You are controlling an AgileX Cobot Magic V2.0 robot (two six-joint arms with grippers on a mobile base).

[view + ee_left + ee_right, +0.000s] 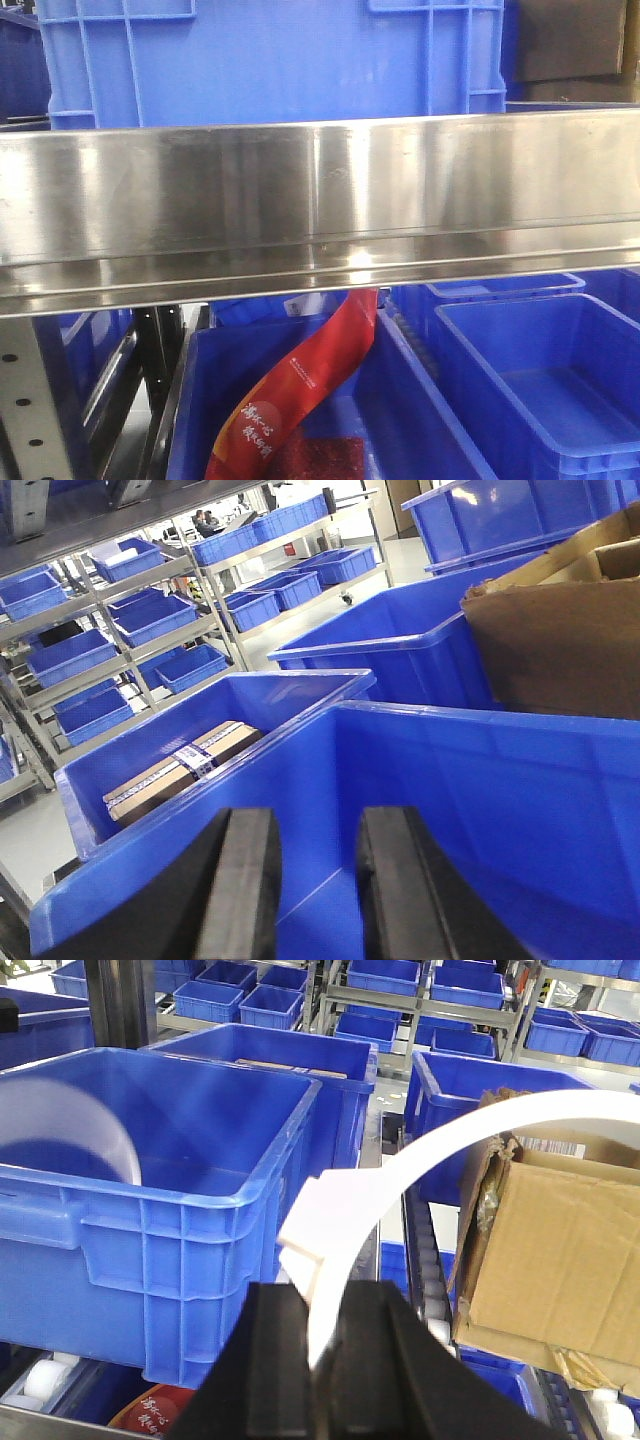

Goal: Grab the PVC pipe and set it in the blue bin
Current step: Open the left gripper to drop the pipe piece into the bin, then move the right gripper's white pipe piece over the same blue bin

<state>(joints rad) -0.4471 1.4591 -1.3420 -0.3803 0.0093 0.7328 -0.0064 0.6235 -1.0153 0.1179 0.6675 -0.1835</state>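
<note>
Pipe [430, 1155] sat pinched in our right end effector [325, 1310], curving up rightward beside the blue bin [150, 1235]; our left end effector [317, 830] gaped, empty.

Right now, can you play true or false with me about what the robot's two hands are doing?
1. The right gripper is pinching the white PVC pipe. True.
2. The left gripper holds a pipe too. False: its fingers are apart with nothing between them.
3. The big blue bin beside the pipe is piled with boxes. False: no boxes show inside it.
4. A torn cardboard box sits on the pipe's other side from that bin. True.
5. In the front view, a red banner with white writing hangs below the steel shelf. True.
</note>
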